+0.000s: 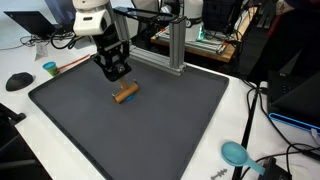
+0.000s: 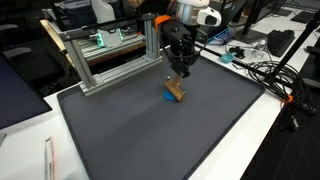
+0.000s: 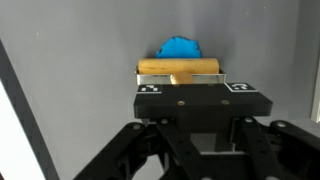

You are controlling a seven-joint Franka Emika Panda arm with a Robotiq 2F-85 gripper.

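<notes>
**A:** Wrist view first: the wooden stick (image 3: 180,68) lies crosswise in the middle of the picture, level from end to end. A blue piece (image 3: 180,47) shows just behind it, touching or nearly so.

**B:** Where does it sit overall?

**A:** In both exterior views it is held upright by its handle over the gray surface (image 1: 150,130), in the half nearer the metal frame (image 2: 110,62) but well apart from it. The gripper (image 1: 117,70) is holding the stick.

**B:** Is the gripper released or clenched?

**A:** Clenched on the handle.

**B:** So what would make a good grasp if it lay loose on the surface?

**A:** In my judgement, go for the stick's middle with the fingers across its width, one on each long side. It's round and will probably roll if only one finger reaches it. Come straight down, keep the wrist square to the stick as it looks now, and stop just short of the surface so the tips don't dig in.

**B:** What about the blue piece?

**A:** That would be the risk. It sits close behind the stick, so the far finger would have to slip between the two or take both cleanly. A half-catch could tip the whole thing.
</notes>
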